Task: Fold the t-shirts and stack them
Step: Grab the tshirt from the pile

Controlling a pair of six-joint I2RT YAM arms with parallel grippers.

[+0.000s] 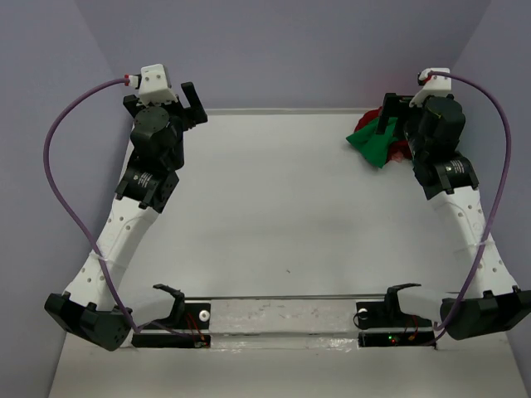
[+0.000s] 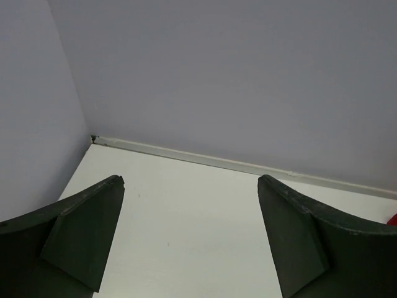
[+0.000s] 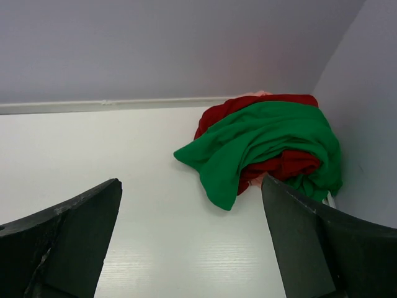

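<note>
The two t-shirts lie crumpled together in one pile in the table's far right corner. The bright green t-shirt (image 1: 372,143) (image 3: 267,136) is draped over the dark red t-shirt (image 1: 402,153) (image 3: 290,164). My right gripper (image 1: 393,116) (image 3: 191,182) hovers just on the near side of the pile, open, with nothing between its fingers. My left gripper (image 1: 195,103) (image 2: 191,180) is open over the far left corner and holds nothing. A sliver of red cloth (image 2: 392,218) shows at the right edge of the left wrist view.
Lilac walls close off the white table (image 1: 265,207) at the back (image 1: 274,50) and on both sides. Purple cables (image 1: 51,157) (image 1: 502,166) loop out from each arm. The arm bases and a mounting rail (image 1: 282,319) line the near edge.
</note>
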